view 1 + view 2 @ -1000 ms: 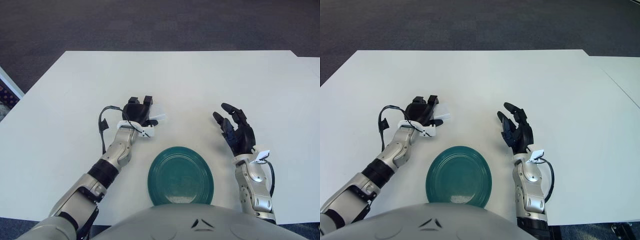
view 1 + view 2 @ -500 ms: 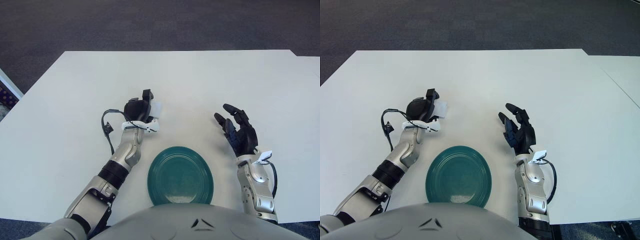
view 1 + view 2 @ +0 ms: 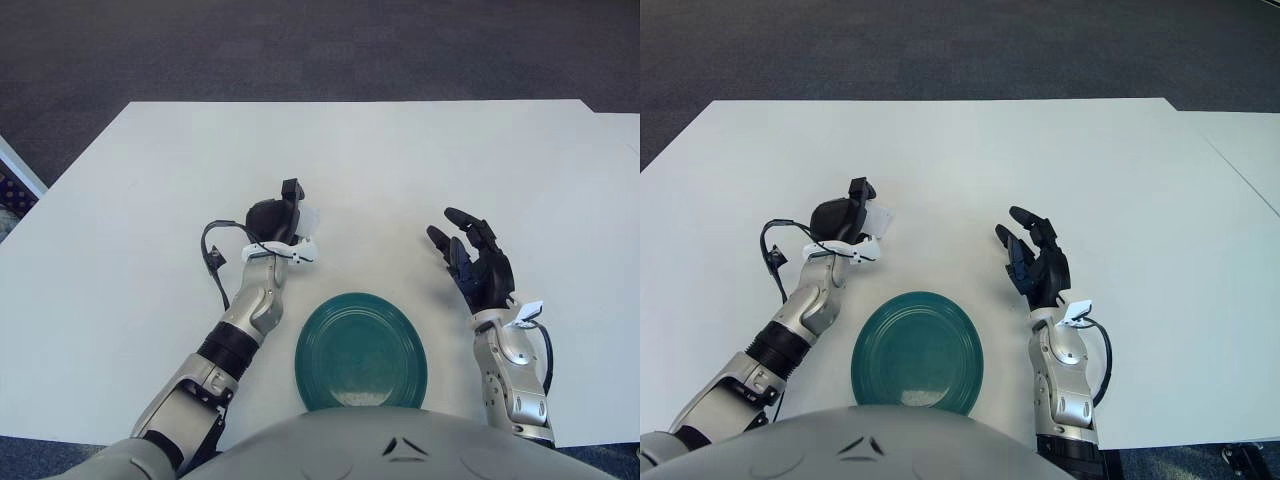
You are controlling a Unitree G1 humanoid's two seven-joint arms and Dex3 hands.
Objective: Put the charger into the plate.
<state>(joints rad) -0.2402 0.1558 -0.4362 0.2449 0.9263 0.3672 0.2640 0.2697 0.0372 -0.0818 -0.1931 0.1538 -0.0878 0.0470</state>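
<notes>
Office-like room: white table (image 3: pixel 420 160) on dark carpet (image 3: pixel 300 50).

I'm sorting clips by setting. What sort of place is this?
Probably an office or lab test area, not a home: a big plain white table stands on dark grey carpet flooring, and it carries only a round teal plate and the white charger in the left hand.

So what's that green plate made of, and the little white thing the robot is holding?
The plate looks like glazed ceramic or hard plastic: smooth, dark teal, with a soft shine near its lower rim. I can't tell which. The charger in the left hand looks like white plastic, plain and matte; only a small part of it shows. The right hand shows open to the right of the plate.
</notes>
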